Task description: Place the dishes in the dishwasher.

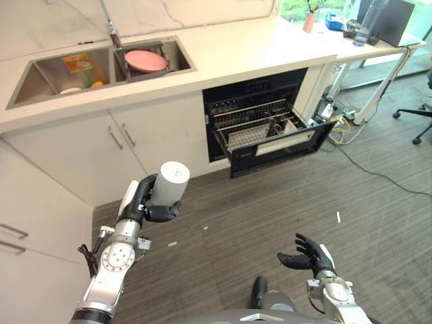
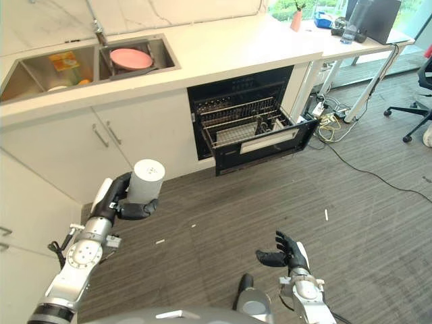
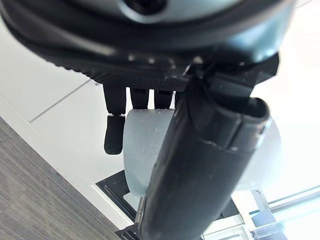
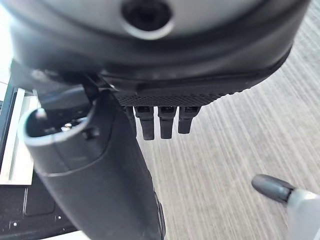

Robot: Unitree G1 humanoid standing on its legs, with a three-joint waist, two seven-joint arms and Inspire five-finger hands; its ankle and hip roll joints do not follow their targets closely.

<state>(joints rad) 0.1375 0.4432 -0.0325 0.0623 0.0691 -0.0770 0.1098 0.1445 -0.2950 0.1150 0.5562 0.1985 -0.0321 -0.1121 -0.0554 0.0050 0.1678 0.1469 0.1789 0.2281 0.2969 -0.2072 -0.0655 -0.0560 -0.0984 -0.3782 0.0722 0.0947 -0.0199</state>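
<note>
The white cylindrical cup [image 1: 170, 183] sits clasped in your left hand [image 1: 144, 202], right hand [image 1: 307, 255] loose and empty, so carry it next to the open dishwasher's wire rack [image 1: 260, 132].

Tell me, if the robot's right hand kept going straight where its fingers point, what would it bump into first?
Probably nothing soon. The right hand is open and empty, its fingers pointing toward the robot's left over bare floor. Further along that line lies the floor in front of the open dishwasher, though depth is hard to judge.
</note>
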